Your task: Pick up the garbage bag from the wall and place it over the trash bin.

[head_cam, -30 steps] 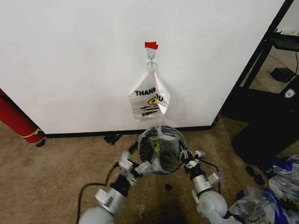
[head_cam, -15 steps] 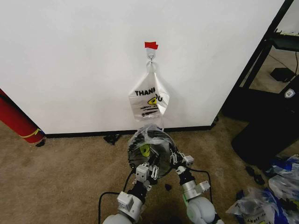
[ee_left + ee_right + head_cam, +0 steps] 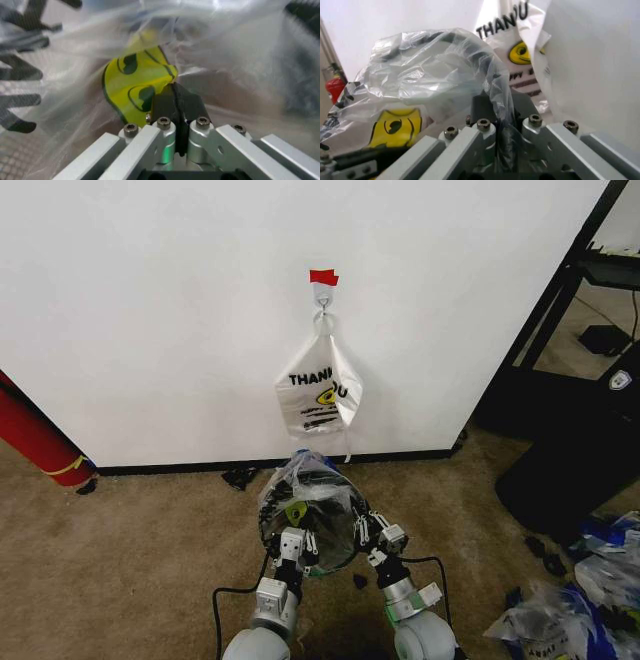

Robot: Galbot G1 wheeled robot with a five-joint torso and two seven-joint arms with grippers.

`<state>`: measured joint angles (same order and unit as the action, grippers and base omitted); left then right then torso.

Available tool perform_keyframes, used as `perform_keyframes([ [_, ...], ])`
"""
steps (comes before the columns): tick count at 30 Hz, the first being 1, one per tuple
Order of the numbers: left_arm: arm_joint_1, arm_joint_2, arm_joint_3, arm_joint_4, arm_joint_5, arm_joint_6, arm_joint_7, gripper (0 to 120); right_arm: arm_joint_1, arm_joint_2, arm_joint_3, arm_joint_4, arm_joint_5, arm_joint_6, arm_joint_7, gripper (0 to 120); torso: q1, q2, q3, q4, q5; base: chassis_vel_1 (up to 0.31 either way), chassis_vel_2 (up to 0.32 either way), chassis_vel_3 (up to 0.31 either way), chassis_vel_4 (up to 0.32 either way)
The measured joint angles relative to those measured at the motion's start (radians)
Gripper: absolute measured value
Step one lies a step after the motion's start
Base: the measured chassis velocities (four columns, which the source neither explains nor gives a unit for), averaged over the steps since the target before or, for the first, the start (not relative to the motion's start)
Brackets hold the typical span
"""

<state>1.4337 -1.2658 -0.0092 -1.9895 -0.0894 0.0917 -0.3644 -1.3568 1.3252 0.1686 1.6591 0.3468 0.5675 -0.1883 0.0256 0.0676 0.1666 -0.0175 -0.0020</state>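
Head view, lower centre of frame: the trash bin sits on the carpet just in front of the wall, tilted toward the camera, with the garbage bag draped over its rim and bunched above it. Left gripper is at the bin's near-left rim, right gripper at the near-right rim, both low in the frame and close together. Left wrist view: left gripper has its dark pads pressed together, pinching the clear film of the garbage bag right beside the yellow smiley print; bin mesh is visible through the plastic at frame left. Right wrist view: right gripper is also clamped narrow, a fold of the garbage bag caught between the pads. The white THANK YOU bag hangs on the hook under the red tape mark, upper centre, just behind the bin.
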Motion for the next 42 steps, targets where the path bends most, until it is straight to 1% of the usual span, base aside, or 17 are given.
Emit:
perform_keyframes([
  [5,-0.011,0.009,0.004,-0.003,-0.009,0.038,-0.014,0,0.003,0.001,0.005,-0.005,-0.024,0.015,-0.032,1,0.000,0.000,0.000,0.0000,0.0000,0.000,0.000,0.000,0.000],
  [9,-0.028,0.018,0.018,-0.004,-0.038,0.084,-0.017,0,0.002,0.006,0.001,-0.009,-0.026,0.017,-0.058,1,0.000,0.000,0.000,0.0000,0.0001,0.000,0.000,0.000,0.000],
  [13,-0.042,0.022,0.026,0.004,-0.047,0.099,-0.018,0,0.004,0.004,-0.001,-0.011,-0.025,0.017,-0.073,1,0.000,0.000,0.000,0.0000,0.0001,0.000,0.000,0.000,0.000],
  [16,-0.057,0.024,0.033,0.018,-0.050,0.106,-0.022,0,0.008,-0.028,-0.011,-0.003,-0.018,0.005,-0.079,1,0.000,0.000,0.000,0.0000,0.0002,0.000,0.000,0.000,0.000],
  [19,-0.068,0.019,0.039,0.026,-0.059,0.114,-0.036,0,0.018,-0.087,-0.022,0.023,-0.008,-0.022,-0.079,1,0.000,0.000,0.000,0.0000,0.0002,0.000,0.000,0.000,0.000],
  [20,-0.068,0.019,0.039,0.026,-0.059,0.114,-0.036,0,0.018,-0.087,-0.022,0.023,-0.008,-0.022,-0.079,1,0.000,0.000,0.000,0.0000,0.0002,0.000,0.000,0.000,0.000],
  [22,-0.076,0.010,0.044,0.034,-0.067,0.117,-0.050,0,0.027,-0.125,-0.025,0.042,-0.004,-0.036,-0.079,1,0.000,0.000,0.000,0.0000,0.0001,0.000,0.000,0.000,0.000],
  [26,-0.090,-0.025,0.053,0.061,-0.072,0.118,-0.075,0,0.036,-0.158,-0.040,0.065,0.006,-0.049,-0.069,1,0.000,0.000,0.000,0.0000,0.0002,0.000,0.000,0.000,0.000],
  [35,-0.129,-0.097,0.068,0.118,-0.072,0.137,-0.142,0,0.031,-0.147,-0.066,0.065,-0.016,-0.041,-0.069,1,0.000,0.000,0.000,-0.0001,0.0008,0.000,0.000,0.000,0.000],
  [39,-0.142,-0.106,0.068,0.135,-0.069,0.153,-0.164,0,0.030,-0.145,-0.064,0.062,-0.026,-0.031,-0.079,1,0.000,0.000,0.000,0.0000,0.0009,0.000,0.000,0.000,0.000],
  [42,-0.151,-0.102,0.065,0.142,-0.070,0.160,-0.173,0,0.030,-0.143,-0.062,0.061,-0.030,-0.030,-0.081,1,0.000,0.000,0.000,0.0000,-0.0005,0.000,0.000,0.000,0.000],
])
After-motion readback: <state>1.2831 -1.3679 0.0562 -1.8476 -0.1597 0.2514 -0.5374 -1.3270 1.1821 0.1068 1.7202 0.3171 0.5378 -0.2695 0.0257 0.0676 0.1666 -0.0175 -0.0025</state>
